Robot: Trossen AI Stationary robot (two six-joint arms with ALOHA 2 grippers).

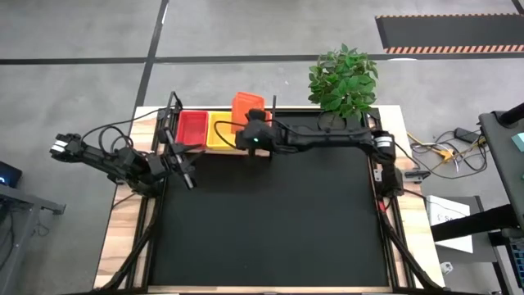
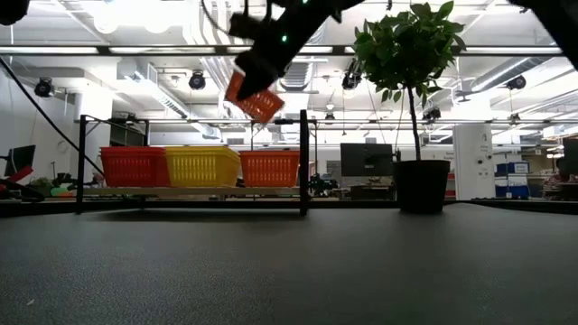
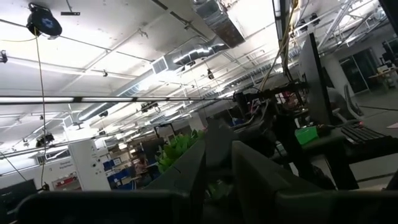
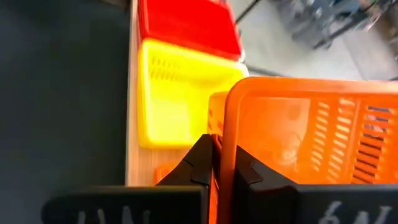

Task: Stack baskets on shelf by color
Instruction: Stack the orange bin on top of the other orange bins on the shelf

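Note:
My right gripper (image 4: pixel 224 152) is shut on an orange mesh basket (image 2: pixel 255 97), which it holds in the air above the shelf's right end. The light-wood shelf (image 2: pixel 194 191) stands at the table's far edge. It carries red baskets (image 2: pixel 134 166), yellow baskets (image 2: pixel 202 166) and orange baskets (image 2: pixel 269 168) side by side. How many lie in each pile I cannot tell. In the high view the held basket (image 1: pixel 248 106) sits over the orange spot. My left gripper (image 1: pixel 190 179) waits shut by the mat's left edge, touching nothing. My right gripper pinches the orange basket's side wall at its rim (image 4: pixel 226 127), with one finger (image 4: pixel 252 171) inside the basket and the other (image 4: pixel 198 163) outside. The arm reaches in from the table's right. The basket is lifted clear and tilted, one corner (image 2: pixel 262 116) lowest.
A potted plant (image 1: pixel 344 80) stands at the far right of the table, close behind my right arm. The shelf has a black metal frame with upright posts (image 2: pixel 304 162). The black mat (image 1: pixel 270 221) covers the middle and near part of the table.

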